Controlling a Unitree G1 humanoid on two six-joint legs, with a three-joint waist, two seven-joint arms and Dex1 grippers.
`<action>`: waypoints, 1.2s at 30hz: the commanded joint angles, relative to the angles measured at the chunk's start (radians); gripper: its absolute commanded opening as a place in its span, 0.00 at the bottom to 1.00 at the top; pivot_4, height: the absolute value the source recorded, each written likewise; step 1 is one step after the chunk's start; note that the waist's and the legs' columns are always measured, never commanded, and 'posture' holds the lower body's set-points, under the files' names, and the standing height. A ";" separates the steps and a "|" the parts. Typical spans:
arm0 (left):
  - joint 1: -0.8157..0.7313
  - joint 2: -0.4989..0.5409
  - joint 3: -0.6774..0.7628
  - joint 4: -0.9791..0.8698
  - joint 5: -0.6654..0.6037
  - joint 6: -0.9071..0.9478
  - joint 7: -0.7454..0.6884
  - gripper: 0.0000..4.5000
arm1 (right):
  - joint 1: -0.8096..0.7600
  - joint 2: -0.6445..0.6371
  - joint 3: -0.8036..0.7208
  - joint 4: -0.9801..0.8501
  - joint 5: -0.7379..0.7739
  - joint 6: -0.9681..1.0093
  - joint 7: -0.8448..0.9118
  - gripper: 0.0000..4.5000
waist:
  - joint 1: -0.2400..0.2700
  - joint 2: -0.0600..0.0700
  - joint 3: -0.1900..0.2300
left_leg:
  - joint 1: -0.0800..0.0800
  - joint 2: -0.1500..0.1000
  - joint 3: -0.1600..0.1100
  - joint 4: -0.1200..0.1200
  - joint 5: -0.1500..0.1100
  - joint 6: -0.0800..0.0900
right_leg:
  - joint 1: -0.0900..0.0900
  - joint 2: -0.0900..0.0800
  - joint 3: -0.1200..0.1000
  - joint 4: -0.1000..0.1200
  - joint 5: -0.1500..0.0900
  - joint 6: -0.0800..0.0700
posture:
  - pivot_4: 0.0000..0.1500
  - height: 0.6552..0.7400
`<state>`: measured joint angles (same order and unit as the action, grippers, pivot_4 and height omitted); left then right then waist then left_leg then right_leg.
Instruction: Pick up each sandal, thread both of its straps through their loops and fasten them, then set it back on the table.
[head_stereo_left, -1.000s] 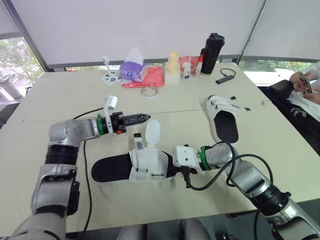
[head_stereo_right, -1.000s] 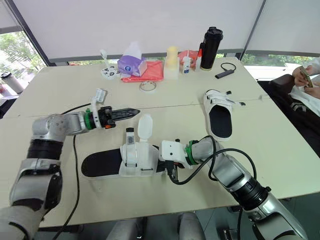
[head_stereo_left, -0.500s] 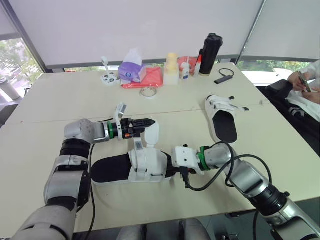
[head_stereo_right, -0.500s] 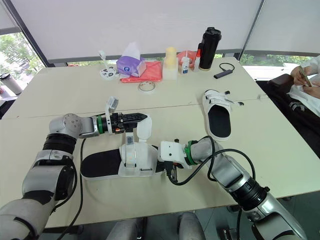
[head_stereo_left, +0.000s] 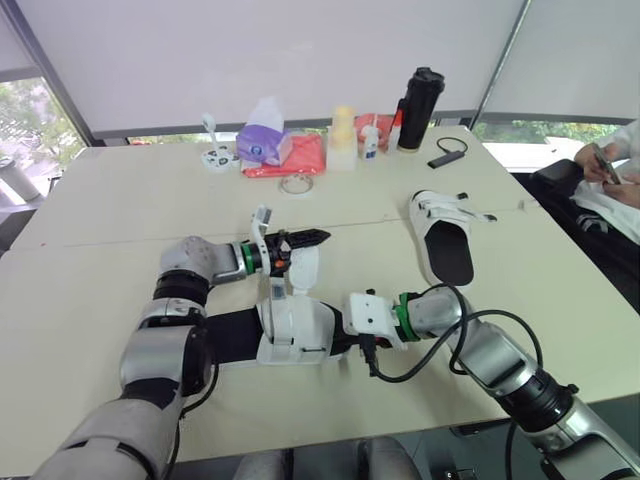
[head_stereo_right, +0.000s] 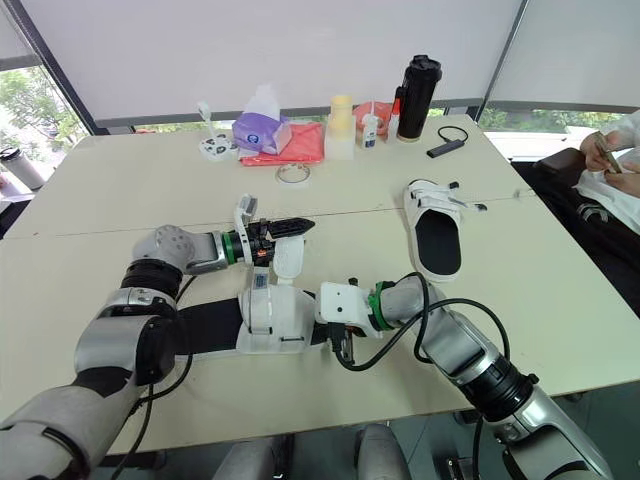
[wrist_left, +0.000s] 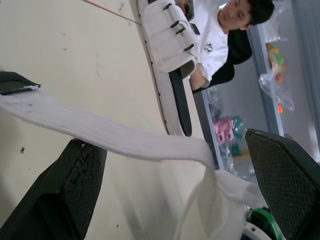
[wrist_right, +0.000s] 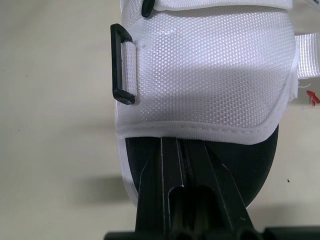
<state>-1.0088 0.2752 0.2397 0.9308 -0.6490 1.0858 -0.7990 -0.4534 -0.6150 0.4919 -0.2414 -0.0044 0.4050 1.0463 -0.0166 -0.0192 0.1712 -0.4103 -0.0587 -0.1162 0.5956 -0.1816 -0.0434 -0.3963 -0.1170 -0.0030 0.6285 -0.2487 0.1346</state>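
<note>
Two sandals lay on the worktop (head_stereo_left: 130, 200), and the near sandal (head_stereo_left: 290, 325) was the one being worked, flat on its sole between the two arms. At its toe end the right end effector (wrist_right: 172, 145) had its fingers closed together and pushed in under the white upper onto the black footbed. This was probably to pin the shoe so it would not slide or lift while a strap was pulled. Above the near sandal's upper, two loose straps (head_stereo_left: 304, 266) stood upright and unfastened. The left end effector (head_stereo_left: 318, 237) hovered just behind one strap's tip with its fingers spread wide. From the left wrist, the white webbing crossed the gap between them and neither finger had bitten on it yet. That open straddle looked like the set-up for pinching the strap end, which would then have to be led to a black loop (wrist_right: 121, 64) at the edge of the near sandal's upper. The second sandal (head_stereo_left: 445, 235) sat well away from the near sandal on the right arm's side, out of the way, and its straps appeared to lie closed across it.
</note>
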 joint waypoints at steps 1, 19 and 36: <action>-0.041 0.001 0.042 0.010 -0.001 -0.024 0.008 0.98 | 0.024 -0.018 0.028 0.062 -0.062 0.030 -0.021 0.00 | 0.001 0.000 0.000 | 0.000 0.000 0.000 0.000 0.000 0.000 | 0.000 0.000 0.000 0.000 0.000 0.000 | 1.00 1.00; -0.053 0.008 0.120 0.089 0.019 -0.100 0.065 0.11 | 0.016 -0.008 0.034 0.074 -0.076 0.020 -0.023 0.00 | 0.000 0.000 0.000 | 0.000 0.000 0.000 0.000 0.000 0.000 | 0.000 0.000 0.000 0.000 0.000 0.000 | 1.00 1.00; 0.240 0.092 -0.231 -0.637 0.144 -0.475 -0.388 0.00 | 0.021 -0.013 0.033 0.070 -0.077 0.019 -0.021 0.00 | 0.001 0.000 0.000 | 0.000 0.001 0.001 -0.002 -0.002 -0.003 | 0.000 0.000 0.000 -0.002 0.001 -0.009 | 1.00 1.00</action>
<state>-0.7849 0.3493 0.0414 0.3895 -0.5323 0.7032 -1.1341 -0.4550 -0.6093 0.4933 -0.2385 -0.0187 0.3957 1.0429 -0.0155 -0.0195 0.1716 -0.4100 -0.0572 -0.1154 0.5933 -0.1832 -0.0467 -0.3962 -0.1171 -0.0026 0.6267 -0.2477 0.1249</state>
